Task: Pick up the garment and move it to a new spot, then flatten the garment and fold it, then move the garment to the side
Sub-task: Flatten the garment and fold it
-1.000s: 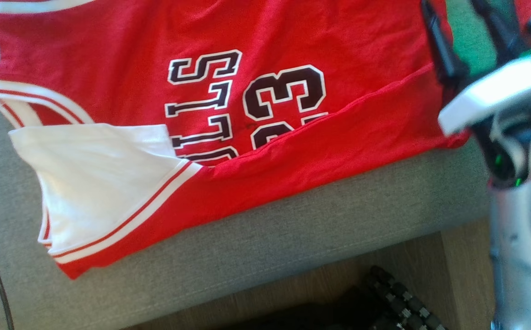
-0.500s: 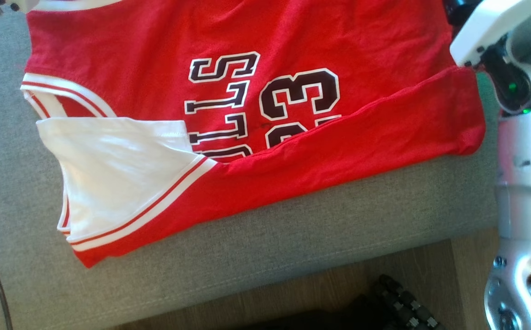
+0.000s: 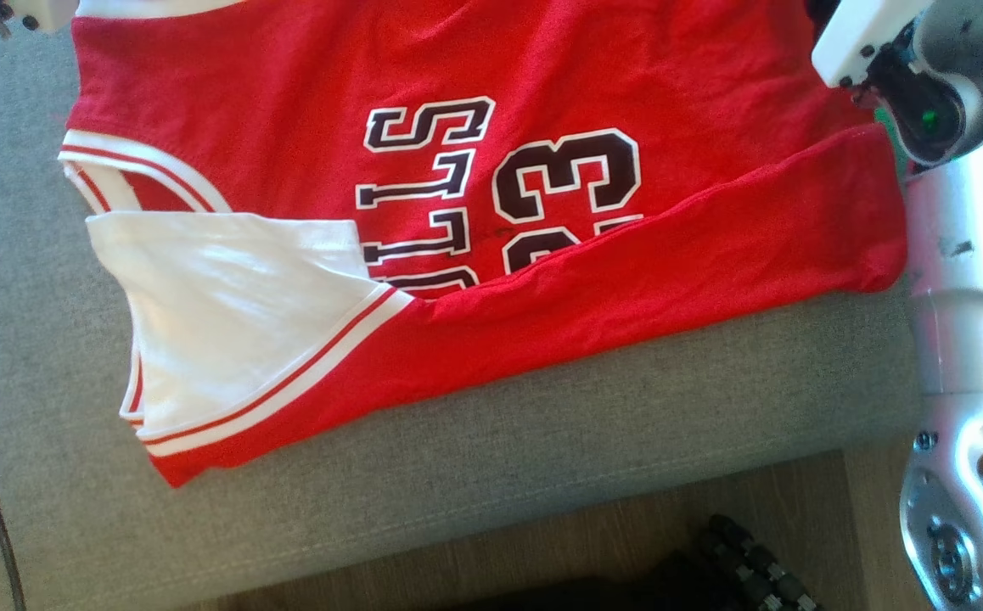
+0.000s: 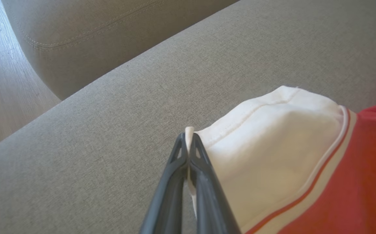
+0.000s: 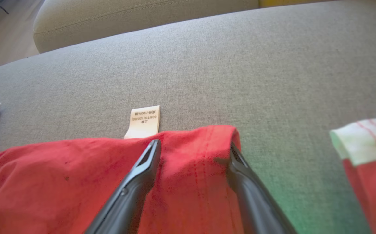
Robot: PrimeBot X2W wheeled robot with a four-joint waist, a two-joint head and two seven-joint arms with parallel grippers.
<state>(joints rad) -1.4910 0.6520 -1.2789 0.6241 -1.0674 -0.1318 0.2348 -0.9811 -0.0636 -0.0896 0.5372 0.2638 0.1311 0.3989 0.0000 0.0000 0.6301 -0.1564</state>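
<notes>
While the red jersey lies spread across the grey sofa cushion, number and lettering face up, its near long edge is folded over itself. A white panel shows at the end on the robot's left. The left claw is pressed together on a white hem of the jersey, with a sliver of white cloth pinched between its dark fingers, low over the cushion. At the other end the right claw stands spread, its two fingers straddling the stitched red corner; I cannot tell whether the tips touch the cloth. A small white care label lies flat on the cushion just beyond that corner, close to one fingertip. The right arm's silver forearm stands at the cushion's right edge, and wooden floor shows below the cushion's front.
</notes>
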